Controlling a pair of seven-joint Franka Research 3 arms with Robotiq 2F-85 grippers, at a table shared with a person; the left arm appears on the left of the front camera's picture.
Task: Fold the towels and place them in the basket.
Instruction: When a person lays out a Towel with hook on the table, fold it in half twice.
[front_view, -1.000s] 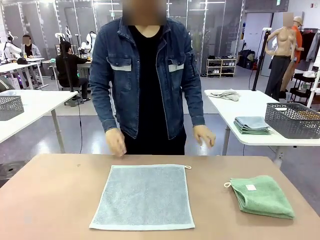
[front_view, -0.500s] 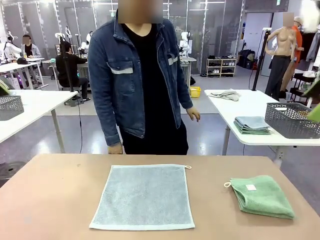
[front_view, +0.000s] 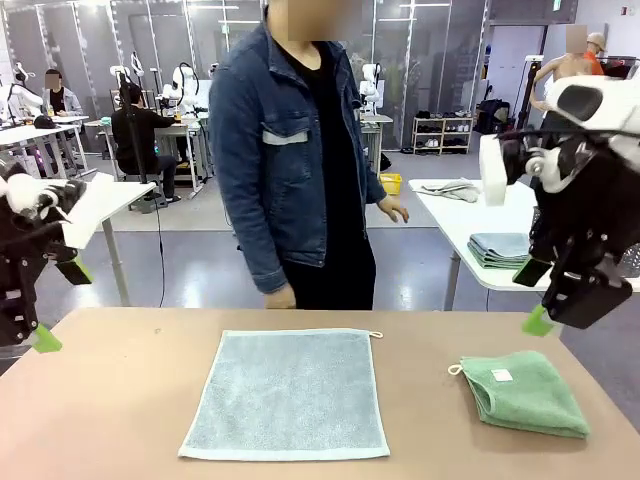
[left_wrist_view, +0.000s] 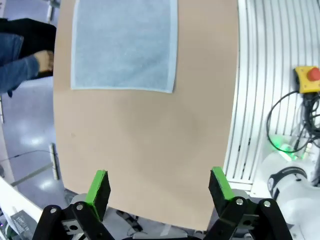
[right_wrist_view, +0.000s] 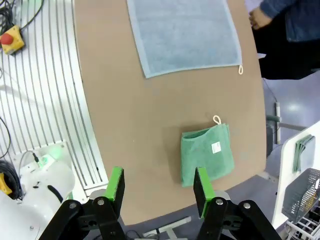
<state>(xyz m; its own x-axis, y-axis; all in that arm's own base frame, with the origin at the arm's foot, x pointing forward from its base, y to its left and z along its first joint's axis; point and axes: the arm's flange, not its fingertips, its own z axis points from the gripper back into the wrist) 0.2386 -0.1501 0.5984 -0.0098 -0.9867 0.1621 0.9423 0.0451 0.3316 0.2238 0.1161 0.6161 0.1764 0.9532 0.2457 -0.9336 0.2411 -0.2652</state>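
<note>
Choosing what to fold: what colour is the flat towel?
The flat towel is pale blue, clearest in the front view.

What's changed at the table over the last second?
Both arms have swung into the front view: the left hand at the left edge and the right hand at the right, both raised, open and holding nothing. The person has turned sideways toward picture right. The spread pale blue towel and the folded green towel haven't moved.

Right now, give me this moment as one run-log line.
left jaws open, empty | right jaws open, empty | pale blue towel flat, unfolded | green towel folded, on table
</note>
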